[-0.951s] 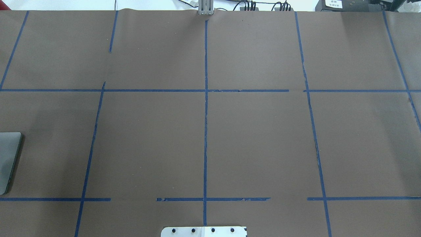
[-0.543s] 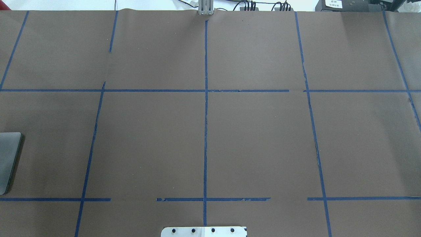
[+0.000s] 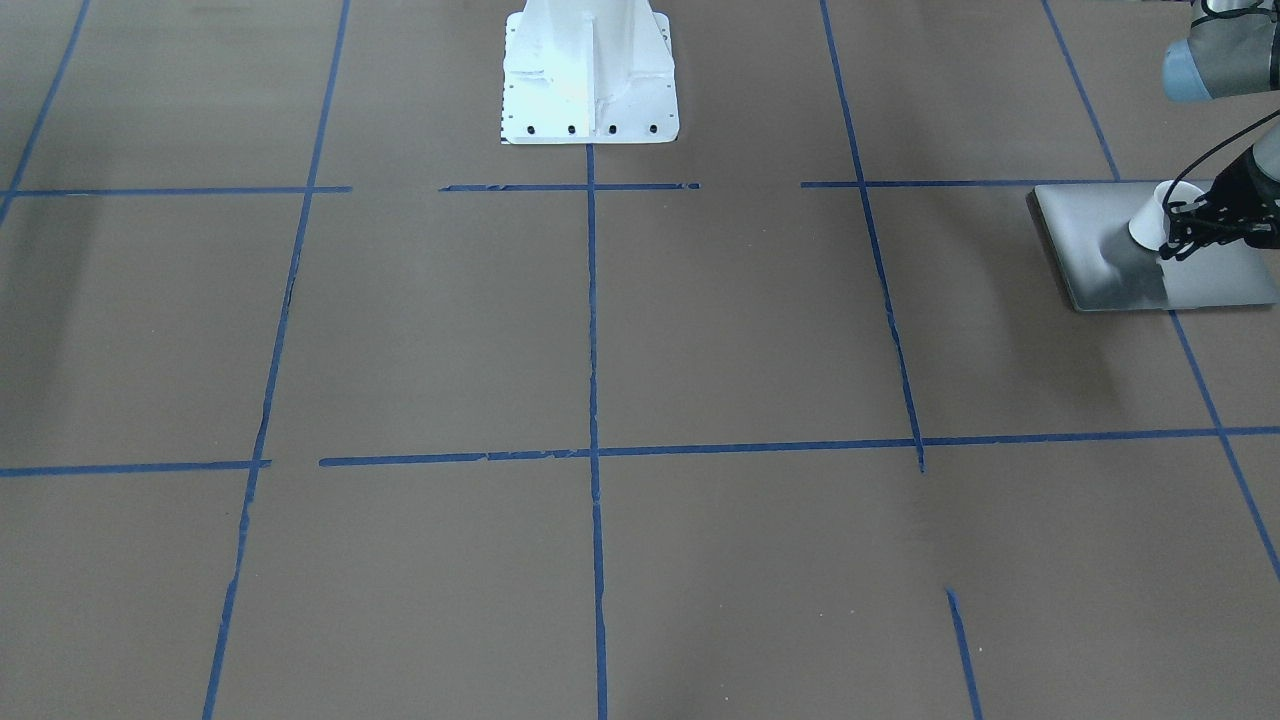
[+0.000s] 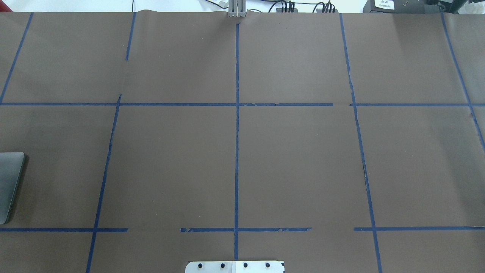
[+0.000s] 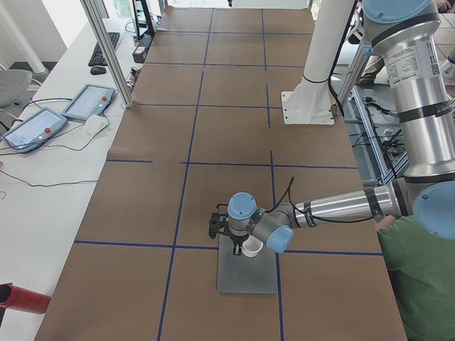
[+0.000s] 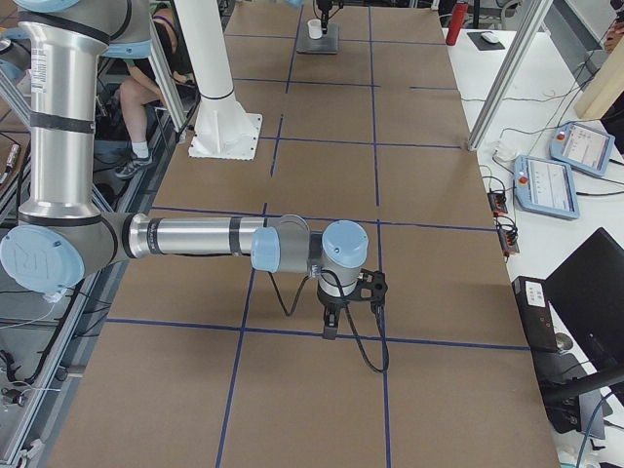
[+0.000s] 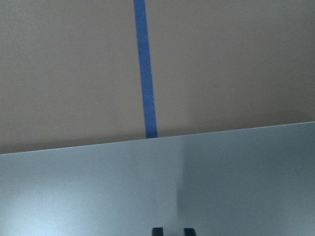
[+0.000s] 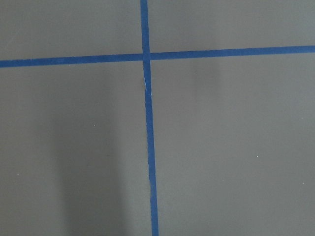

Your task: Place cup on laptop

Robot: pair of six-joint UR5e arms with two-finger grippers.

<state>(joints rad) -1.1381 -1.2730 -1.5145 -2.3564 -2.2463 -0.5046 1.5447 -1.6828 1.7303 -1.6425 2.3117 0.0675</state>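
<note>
The silver-grey laptop (image 3: 1210, 280) lies closed at the table's end on my left side; only its corner shows in the overhead view (image 4: 9, 185). The small white cup (image 3: 1148, 218) stands upright on the lid and casts a shadow on it. My left gripper (image 3: 1168, 235) is starting to open at the cup's side. The exterior left view shows the cup (image 5: 250, 248) on the laptop (image 5: 249, 280). In the left wrist view two close fingertips (image 7: 158, 230) stand over the lid (image 7: 147, 187); the cup is hidden there. My right gripper (image 6: 330, 330) points down over brown table; I cannot tell its state.
The white robot pedestal (image 3: 590, 80) stands at the table's middle on the robot's side. Blue tape lines (image 4: 237, 151) grid the brown table cover. Two tablets (image 5: 89, 101) lie on the side bench. A person in green (image 5: 419, 284) sits near the left arm.
The shading on the laptop's visible corner shifts slightly in the overhead view. Nothing else there has moved.
</note>
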